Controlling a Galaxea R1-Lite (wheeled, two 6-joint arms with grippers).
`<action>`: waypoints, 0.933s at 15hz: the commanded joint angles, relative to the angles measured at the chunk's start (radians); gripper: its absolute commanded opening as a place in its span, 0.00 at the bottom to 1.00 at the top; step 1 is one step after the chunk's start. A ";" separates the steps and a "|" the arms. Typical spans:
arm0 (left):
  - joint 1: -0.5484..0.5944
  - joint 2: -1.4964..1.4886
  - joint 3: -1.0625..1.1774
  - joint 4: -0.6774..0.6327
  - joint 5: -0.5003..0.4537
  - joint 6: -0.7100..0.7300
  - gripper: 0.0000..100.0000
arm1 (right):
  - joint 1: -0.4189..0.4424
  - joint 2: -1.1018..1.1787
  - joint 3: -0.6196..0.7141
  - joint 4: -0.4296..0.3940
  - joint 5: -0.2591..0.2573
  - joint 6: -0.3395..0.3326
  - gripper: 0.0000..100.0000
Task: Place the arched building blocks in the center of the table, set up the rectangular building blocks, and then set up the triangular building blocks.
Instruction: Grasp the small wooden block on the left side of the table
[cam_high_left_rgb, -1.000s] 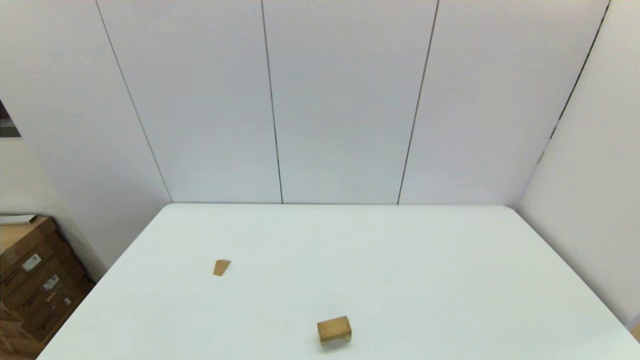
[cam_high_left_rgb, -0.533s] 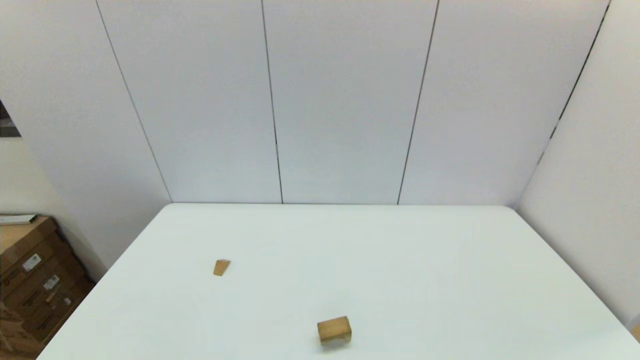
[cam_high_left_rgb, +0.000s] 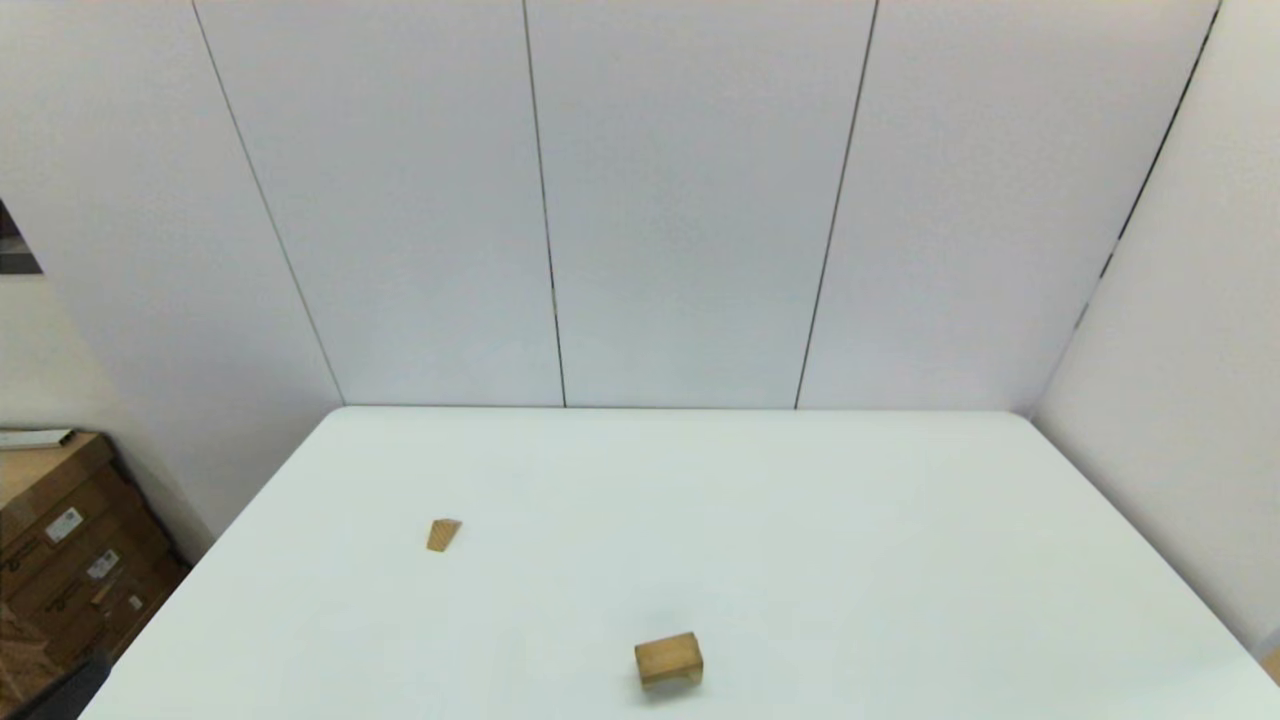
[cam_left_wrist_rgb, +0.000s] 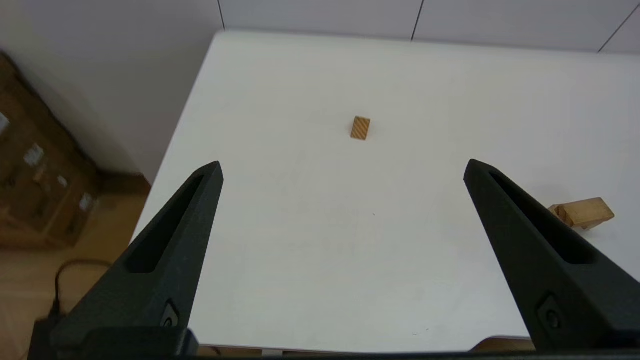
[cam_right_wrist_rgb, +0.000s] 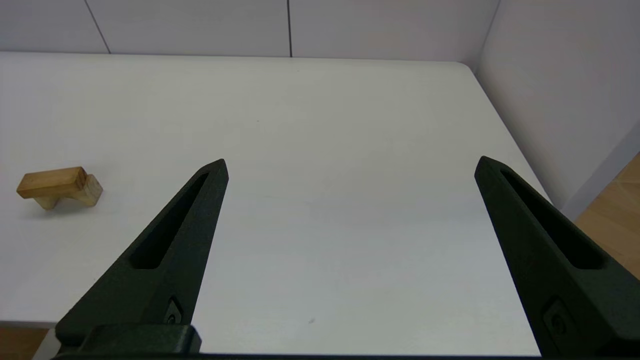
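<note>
The triangular building blocks (cam_high_left_rgb: 443, 534) and arched building blocks (cam_high_left_rgb: 668, 659) are seen well apart on the table (cam_high_left_rgb: 800, 520); left gripper (cam_left_wrist_rgb: 342, 167) and right gripper (cam_right_wrist_rgb: 350, 165) are held spread wide

A bare test room or lab: a plain white desk (cam_high_left_rgb: 800, 520) is boxed in by blank white wall panels (cam_high_left_rgb: 690, 200) behind and beside it, and stacked cardboard boxes (cam_high_left_rgb: 60, 570) stand on a wooden floor (cam_right_wrist_rgb: 612, 225) beside the desk.
</note>
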 joint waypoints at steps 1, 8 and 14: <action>-0.003 0.646 -0.105 -0.218 -0.026 -0.041 1.00 | 0.000 0.000 0.000 0.002 0.000 0.000 1.00; -0.040 1.282 -0.131 -0.646 -0.070 -0.076 1.00 | 0.000 0.000 0.000 0.002 0.000 0.000 1.00; -0.038 1.534 -0.257 -0.739 -0.073 0.001 1.00 | 0.000 0.000 0.000 0.000 0.000 0.000 1.00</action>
